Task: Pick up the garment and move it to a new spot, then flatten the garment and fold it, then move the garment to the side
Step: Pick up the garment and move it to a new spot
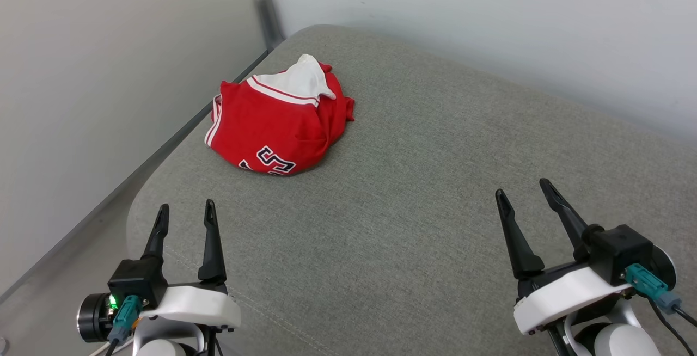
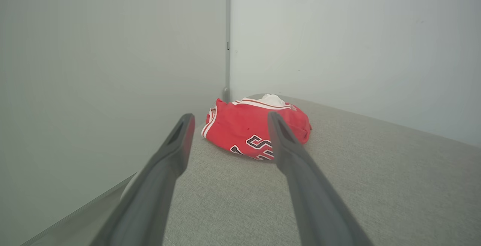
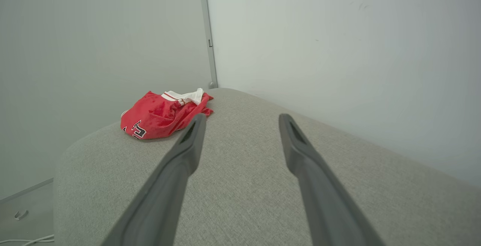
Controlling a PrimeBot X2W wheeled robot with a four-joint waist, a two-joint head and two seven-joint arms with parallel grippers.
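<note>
garment lying crumpled at far left of grey cushion | left gripper hovering near-left, fingers spread wide, holding nothing | right gripper hovering near-right, likewise spread, empty

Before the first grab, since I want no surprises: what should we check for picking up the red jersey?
1. Left gripper open, holding nothing: ok.
2. Right gripper open, holding nothing: ok.
3. Jersey in plain sight with nothing on top of it: ok.
4. Jersey flat enough to fold: not ok, it lies crumpled in a heap.
5. Bare cushion to the jersey's right for a new spot: ok.
6. Jersey within reach of either arm without the body leaning in: cannot tell.
</note>
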